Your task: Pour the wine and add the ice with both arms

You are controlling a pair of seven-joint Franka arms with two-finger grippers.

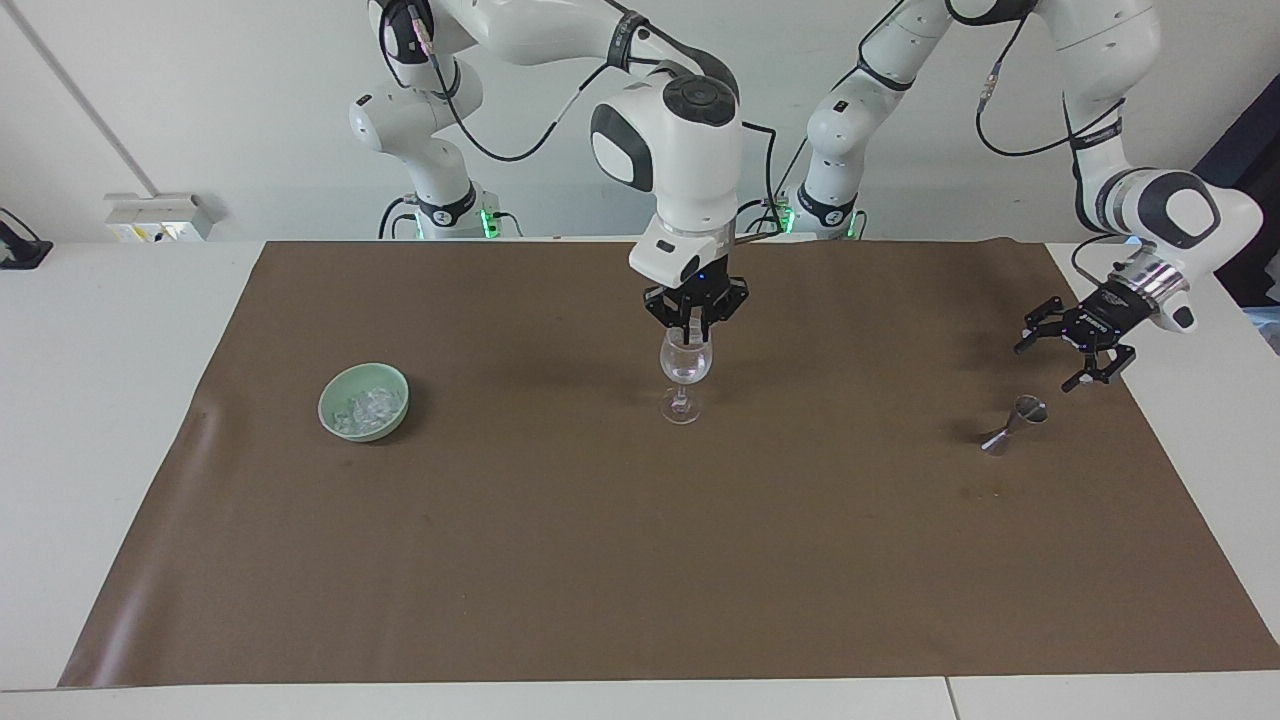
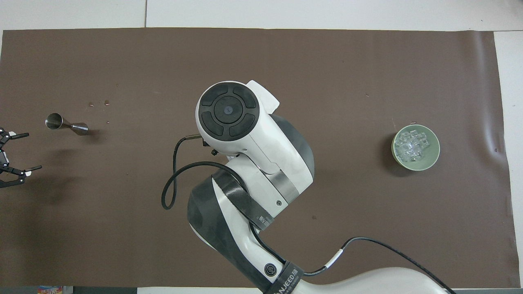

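A clear wine glass point(image 1: 686, 372) stands upright mid-mat with a little clear liquid in it; my right arm hides it in the overhead view. My right gripper point(image 1: 694, 338) points straight down with its fingertips at the glass's mouth, drawn together on a small piece of ice. More ice point(image 1: 366, 404) lies in a pale green bowl point(image 1: 396, 377) toward the right arm's end, also in the overhead view point(image 2: 412, 143). My left gripper point(image 1: 1078, 350) is open and empty, in the air over the mat's edge at the left arm's end; it shows at the overhead view's edge point(image 2: 10, 157).
A small steel jigger point(image 1: 1012, 424) stands upright on the mat close under the left gripper, also in the overhead view point(image 2: 65, 124). A few drops point(image 2: 106, 102) mark the mat beside it. The brown mat point(image 1: 640, 560) covers most of the white table.
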